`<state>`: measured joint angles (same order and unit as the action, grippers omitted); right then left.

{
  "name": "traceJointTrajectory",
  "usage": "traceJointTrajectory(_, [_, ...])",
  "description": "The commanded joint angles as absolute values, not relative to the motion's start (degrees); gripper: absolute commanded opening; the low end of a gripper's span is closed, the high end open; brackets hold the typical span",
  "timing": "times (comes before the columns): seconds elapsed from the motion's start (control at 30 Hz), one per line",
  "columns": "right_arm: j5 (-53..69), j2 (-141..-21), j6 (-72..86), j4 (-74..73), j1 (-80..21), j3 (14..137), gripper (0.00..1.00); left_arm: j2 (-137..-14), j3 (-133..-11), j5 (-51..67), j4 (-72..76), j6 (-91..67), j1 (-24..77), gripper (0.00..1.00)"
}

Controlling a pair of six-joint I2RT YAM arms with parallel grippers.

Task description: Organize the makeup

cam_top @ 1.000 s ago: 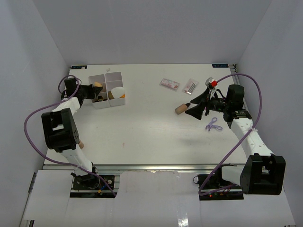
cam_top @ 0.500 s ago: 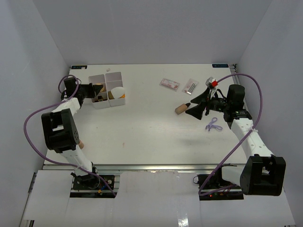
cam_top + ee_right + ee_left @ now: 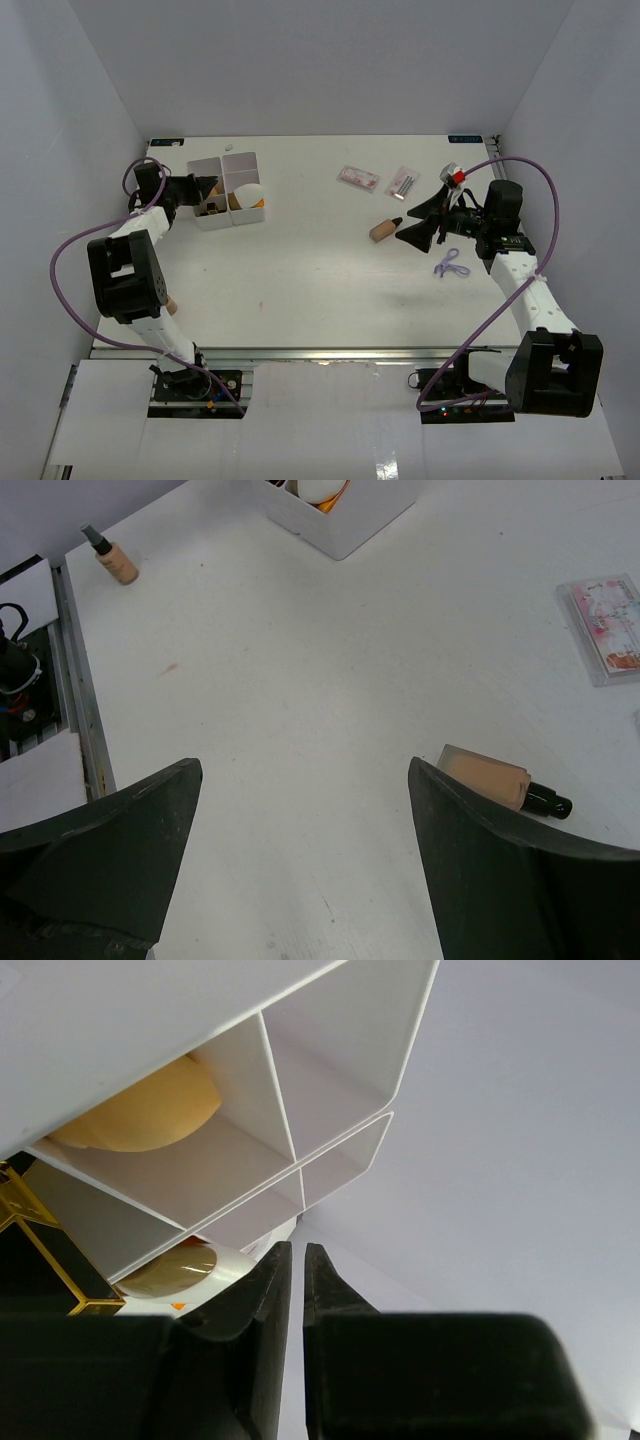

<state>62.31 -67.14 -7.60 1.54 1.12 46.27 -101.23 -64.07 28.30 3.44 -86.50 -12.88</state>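
Note:
The white compartmented box (image 3: 240, 160) stands at the back left and holds a beige sponge (image 3: 248, 194), an orange tube (image 3: 259, 205) and a black-and-gold lipstick (image 3: 45, 1260). My left gripper (image 3: 207, 189) is shut and empty at the box's left side; its tips (image 3: 297, 1252) lie by the box wall (image 3: 330, 1050). A tan black-capped bottle (image 3: 384, 229) lies on the table. My right gripper (image 3: 420, 221) is open just right of it; in the right wrist view the bottle (image 3: 488, 778) lies beside the right finger (image 3: 520, 880). Two clear packets (image 3: 358, 178) (image 3: 403, 181) lie behind it.
A second small tan bottle (image 3: 112, 558) lies near the table's left front edge, by the left arm (image 3: 125, 275). A purple loop (image 3: 450, 265) lies under the right arm. White walls enclose the table on three sides.

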Motion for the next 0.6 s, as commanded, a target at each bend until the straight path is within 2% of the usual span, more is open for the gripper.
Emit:
traceJointTrajectory(0.0, [64.02, -65.83, -7.29, 3.65, 1.58, 46.28, 0.9, -96.78, -65.3, 30.25, 5.82, -84.82, -12.57, 0.23])
traceJointTrajectory(0.2, [64.07, -65.74, -8.46, 3.23, 1.76, 46.06, 0.9, -93.21, -64.93, 37.99, 13.31, -73.08, -12.95, 0.35])
traceJointTrajectory(0.3, [64.91, -65.83, -11.11, 2.08, 1.76, 46.05, 0.9, -90.4, -61.45, 44.11, 18.73, -66.18, -13.82, 0.47])
traceJointTrajectory(0.4, [67.1, -66.06, -15.0, 0.48, 1.81, 46.02, 0.9, -85.72, -59.43, 48.33, 17.15, -57.54, -14.72, 0.6])
traceJointTrajectory(0.43, [68.12, -66.13, -17.4, -0.98, 1.8, 46.14, 0.9, -84.21, -58.75, 48.85, 15.5, -55.19, -14.93, 0.67])
traceJointTrajectory(0.47, [68.92, -66.16, -20.42, -2.75, 1.76, 46.27, 0.9, -82.78, -57.82, 49.3, 14.1, -53.34, -15.07, 0.79])
traceJointTrajectory(0.5, [69.44, -66.1, -22.91, -4.25, 1.76, 46.39, 0.9, -80.89, -56.84, 49.99, 13.23, -51.21, -15.19, 0.95])
traceJointTrajectory(0.57, [70.12, -66.12, -27.16, -7.19, 1.76, 46.32, 0.9, -76.17, -55.74, 50.48, 11.21, -47.21, -15.29, 0.98])
